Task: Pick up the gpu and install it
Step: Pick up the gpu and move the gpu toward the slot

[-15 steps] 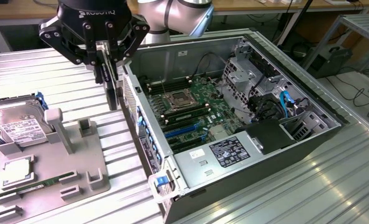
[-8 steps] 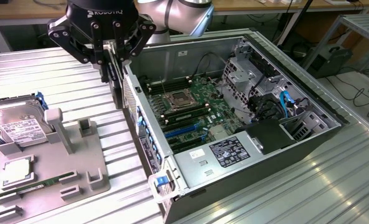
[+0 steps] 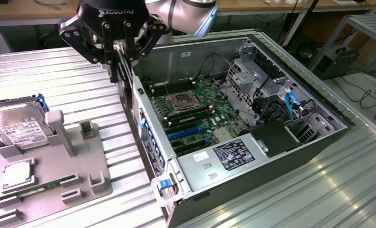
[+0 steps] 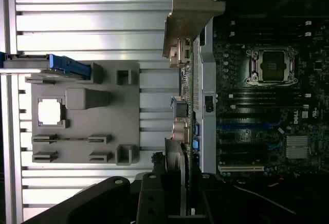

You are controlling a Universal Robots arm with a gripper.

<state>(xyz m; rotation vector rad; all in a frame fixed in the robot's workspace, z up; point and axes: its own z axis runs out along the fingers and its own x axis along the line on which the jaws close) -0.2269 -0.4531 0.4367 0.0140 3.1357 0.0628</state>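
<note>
Fingers [image 4: 150, 198] narrowly apart, gripping gpu [image 4: 180, 108] edge-on

place: I'd log this as a robotics lab, PC assembly bench | proof: robot arm [image 3: 188, 14] over ribbed metal table [image 3: 48, 71]; open computer case [image 3: 175, 61], motherboard [image 3: 194, 104] bare; gray parts holder [image 3: 54, 175] with hard drive [image 3: 16, 128] | background: wooden desks [image 3: 264, 5], loose floor cables [image 3: 365, 95]

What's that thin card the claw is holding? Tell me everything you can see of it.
The gpu is a thin dark card seen edge-on, with small metal parts along it and a grey metal bracket at one end. It hangs upright, gripped by the claw, close by the open case's side wall.
</note>
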